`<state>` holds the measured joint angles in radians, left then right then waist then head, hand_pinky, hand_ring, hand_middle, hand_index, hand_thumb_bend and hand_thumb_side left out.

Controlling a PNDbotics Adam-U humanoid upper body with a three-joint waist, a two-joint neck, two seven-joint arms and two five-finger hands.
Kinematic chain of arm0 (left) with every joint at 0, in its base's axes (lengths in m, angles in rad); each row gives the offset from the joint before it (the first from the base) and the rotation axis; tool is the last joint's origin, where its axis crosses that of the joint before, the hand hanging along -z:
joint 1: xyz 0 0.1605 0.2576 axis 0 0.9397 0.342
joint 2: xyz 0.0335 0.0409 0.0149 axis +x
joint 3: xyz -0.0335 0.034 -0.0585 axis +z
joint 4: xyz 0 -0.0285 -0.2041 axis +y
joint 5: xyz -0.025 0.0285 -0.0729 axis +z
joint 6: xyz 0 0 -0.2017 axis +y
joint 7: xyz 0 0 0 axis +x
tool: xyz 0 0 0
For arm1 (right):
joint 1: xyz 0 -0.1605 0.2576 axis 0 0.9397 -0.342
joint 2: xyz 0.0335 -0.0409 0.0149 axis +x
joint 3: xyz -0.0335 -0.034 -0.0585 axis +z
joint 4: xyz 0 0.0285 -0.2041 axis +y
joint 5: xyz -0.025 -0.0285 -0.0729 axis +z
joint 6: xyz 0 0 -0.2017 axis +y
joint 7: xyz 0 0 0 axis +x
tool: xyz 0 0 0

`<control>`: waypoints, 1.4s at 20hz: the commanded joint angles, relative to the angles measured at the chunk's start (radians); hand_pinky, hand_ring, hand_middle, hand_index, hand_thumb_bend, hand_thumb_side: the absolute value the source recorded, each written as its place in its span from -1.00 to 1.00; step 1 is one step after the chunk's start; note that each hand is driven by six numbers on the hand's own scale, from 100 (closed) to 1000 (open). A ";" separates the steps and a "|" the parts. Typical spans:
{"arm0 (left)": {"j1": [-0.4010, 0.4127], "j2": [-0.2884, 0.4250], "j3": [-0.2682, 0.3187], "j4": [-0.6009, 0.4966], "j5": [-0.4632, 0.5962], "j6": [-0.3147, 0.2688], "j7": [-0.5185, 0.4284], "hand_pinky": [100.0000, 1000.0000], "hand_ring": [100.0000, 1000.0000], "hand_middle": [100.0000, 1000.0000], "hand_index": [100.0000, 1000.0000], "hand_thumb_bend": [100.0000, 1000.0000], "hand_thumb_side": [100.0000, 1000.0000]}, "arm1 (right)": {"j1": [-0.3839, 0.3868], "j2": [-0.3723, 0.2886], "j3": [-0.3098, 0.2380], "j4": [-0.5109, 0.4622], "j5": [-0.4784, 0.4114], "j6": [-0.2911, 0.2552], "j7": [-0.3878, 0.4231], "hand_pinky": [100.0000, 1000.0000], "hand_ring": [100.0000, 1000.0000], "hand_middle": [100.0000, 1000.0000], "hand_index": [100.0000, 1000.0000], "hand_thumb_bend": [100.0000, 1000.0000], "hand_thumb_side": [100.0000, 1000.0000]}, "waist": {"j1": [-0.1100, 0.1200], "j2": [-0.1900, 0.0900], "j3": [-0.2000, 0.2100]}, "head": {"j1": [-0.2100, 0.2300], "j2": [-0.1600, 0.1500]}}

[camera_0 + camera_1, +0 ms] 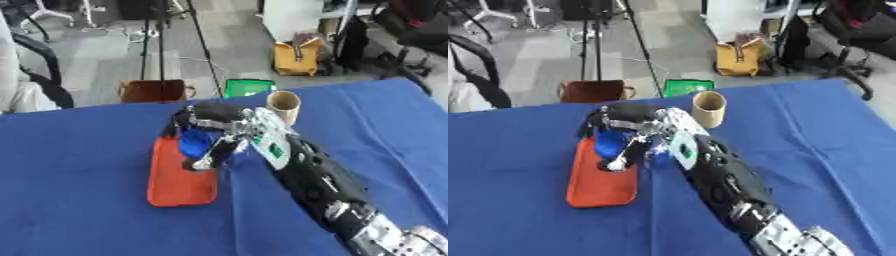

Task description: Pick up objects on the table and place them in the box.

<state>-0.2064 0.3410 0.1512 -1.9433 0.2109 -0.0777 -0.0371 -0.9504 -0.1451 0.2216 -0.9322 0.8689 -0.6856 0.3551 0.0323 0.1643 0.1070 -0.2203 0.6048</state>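
A bench (79, 200) draped in blue cloth fills the lower part of both views. On it, left of centre, lies a shallow orange-red tray (179, 187), a long rectangle with rounded corners whose near half is bare; this appears to be the box of the task. The robot's right arm comes in from the lower right corner and reaches diagonally across the cloth, so that the right hand (210, 132) is over the far end of the tray. Its fingers are curled round a blue object (195, 142), a rounded thing whose exact shape cannot be made out; the thumb side hangs below it and the dark fingers arch over its top. The blue object sits above the tray's far end, inside its outline as seen from the head, but whether it touches the tray floor or hangs just over it cannot be told.

Just beyond the wrist stands a tan cylindrical cup (708, 108), upright, with its open mouth upward; what is inside it is hidden. It stands on the cloth close to the forearm, apart from the tray.

The left hand shows in neither view.

Beyond the far edge of the bench, on the floor, are a brown bag (153, 91), a green box (246, 87) and a yellow bag (296, 57).
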 commanded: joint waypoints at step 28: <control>-0.007 0.022 0.010 -0.031 0.006 -0.007 0.010 -0.08 0.55 0.53 0.79 -0.41 1.00 | -0.016 0.015 -0.033 0.013 0.154 -0.072 -0.149 0.82 0.69 0.71 0.82 0.13 -0.28 | 0.009 -0.025 -0.011 | 0.007 -0.013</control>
<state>-0.2089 0.3338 0.1517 -1.9591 0.2123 -0.0838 -0.0300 -0.9405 -0.1062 0.1938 -0.8663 1.0753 -0.7650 0.2045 0.0403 0.1559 0.0940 -0.2159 0.5964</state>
